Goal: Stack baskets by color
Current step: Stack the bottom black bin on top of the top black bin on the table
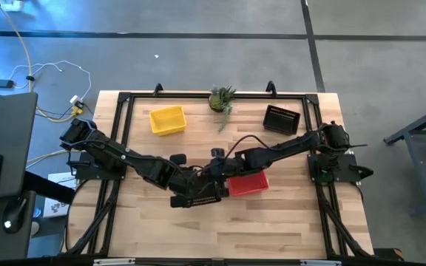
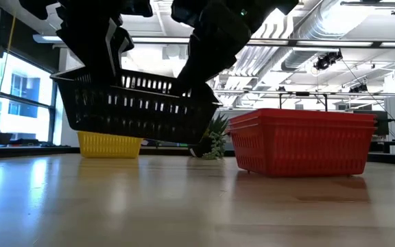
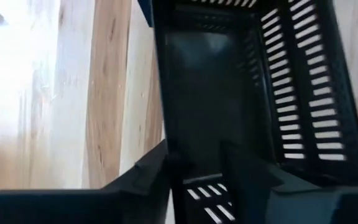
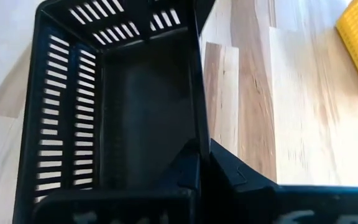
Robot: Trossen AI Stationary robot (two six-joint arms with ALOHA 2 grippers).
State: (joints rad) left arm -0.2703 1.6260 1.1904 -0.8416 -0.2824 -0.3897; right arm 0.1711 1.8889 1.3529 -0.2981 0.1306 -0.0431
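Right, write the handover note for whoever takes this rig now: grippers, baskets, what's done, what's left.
Right gripper: shut on the rim of the held black basket, which is off the table and tilted.
Left gripper: at that basket's other end.
Second black basket: right of the plant.
Yellow basket: left of the plant.
Red basket: centre.
Done: yellow and red each sit in one spot; how many are nested can't be seen.
Left: probably set the held basket into the second black one.

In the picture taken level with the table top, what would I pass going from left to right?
Yellow basket at the back → black basket held clear of the table → small green plant behind → red basket on the wooden table.
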